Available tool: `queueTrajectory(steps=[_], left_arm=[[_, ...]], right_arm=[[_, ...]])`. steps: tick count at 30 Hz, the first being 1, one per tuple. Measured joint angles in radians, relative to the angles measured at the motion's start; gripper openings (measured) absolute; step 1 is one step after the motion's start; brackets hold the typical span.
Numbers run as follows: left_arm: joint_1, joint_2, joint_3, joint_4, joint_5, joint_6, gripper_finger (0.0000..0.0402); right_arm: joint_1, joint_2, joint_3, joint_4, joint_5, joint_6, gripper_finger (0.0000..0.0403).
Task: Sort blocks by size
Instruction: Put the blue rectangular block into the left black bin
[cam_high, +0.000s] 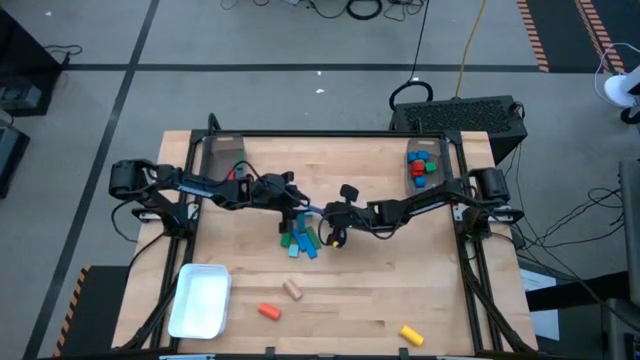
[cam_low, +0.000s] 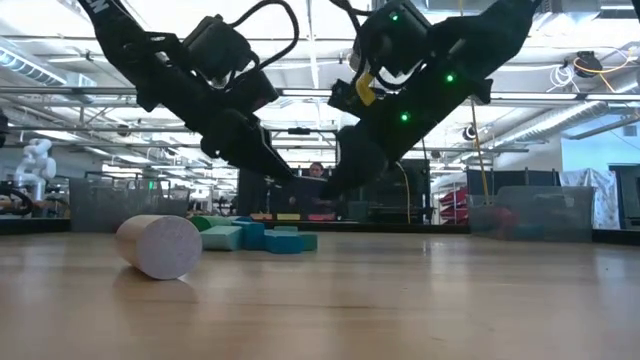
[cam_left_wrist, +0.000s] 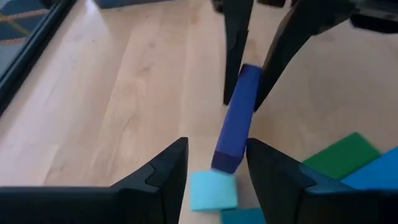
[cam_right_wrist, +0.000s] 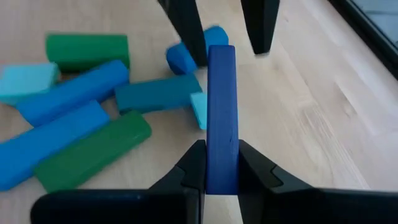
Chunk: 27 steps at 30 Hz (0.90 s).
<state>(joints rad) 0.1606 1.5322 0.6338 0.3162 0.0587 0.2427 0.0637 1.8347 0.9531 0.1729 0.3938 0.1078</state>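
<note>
Right gripper (cam_right_wrist: 219, 171) clamped on dark blue bar (cam_right_wrist: 221, 112), bar extending forward from its fingers, above the block pile (cam_right_wrist: 93, 118). Left gripper (cam_left_wrist: 214, 177) opposite, fingers parted, straddling the bar's far end, gripping nothing

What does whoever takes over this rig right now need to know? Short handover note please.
Right claw: shut on a dark blue bar, held above mid-table.
Left claw: open, fingers either side of the same bar's far end, not clamped.
Pile of blue and green blocks sits mid-table beside both claws.
Done: some small red, blue and green blocks are in the clear bin at the far right corner.
Left: the pile, plus strays near the front edge: tan cylinder, orange block, yellow block. White tray at front left looks empty.
</note>
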Motion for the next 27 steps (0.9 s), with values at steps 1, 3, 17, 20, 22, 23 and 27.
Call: queueTrajectory(steps=[1, 3, 17, 20, 22, 23, 27], left_arm=[[-0.001, 0.000, 0.000, 0.000, 0.015, 0.000, 0.0166], [-0.005, 0.000, 0.000, -0.001, 0.035, -0.001, 0.0166], [-0.017, 0.000, 0.000, -0.006, 0.066, 0.001, 0.0105], [-0.018, 0.000, 0.000, -0.016, 0.099, 0.028, 0.0060], [-0.015, 0.000, 0.000, -0.015, 0.130, 0.034, 0.0060], [-0.014, 0.000, 0.000, -0.013, 0.133, 0.036, 0.0060], [-0.013, 0.000, 0.007, -0.017, 0.129, 0.016, 0.0060]], right_arm=[[0.004, 0.000, 0.000, 0.010, -0.001, -0.001, 0.0044], [0.010, 0.000, 0.000, 0.024, -0.001, -0.014, 0.0044], [0.018, -0.004, 0.001, 0.066, -0.003, -0.034, 0.0045], [0.018, -0.008, 0.001, 0.061, -0.021, -0.042, 0.0045], [0.020, -0.011, 0.001, 0.059, -0.022, -0.039, 0.0045], [0.019, -0.013, 0.001, 0.058, -0.022, -0.039, 0.0045], [0.019, -0.014, 0.001, 0.048, -0.032, -0.027, 0.0059]])
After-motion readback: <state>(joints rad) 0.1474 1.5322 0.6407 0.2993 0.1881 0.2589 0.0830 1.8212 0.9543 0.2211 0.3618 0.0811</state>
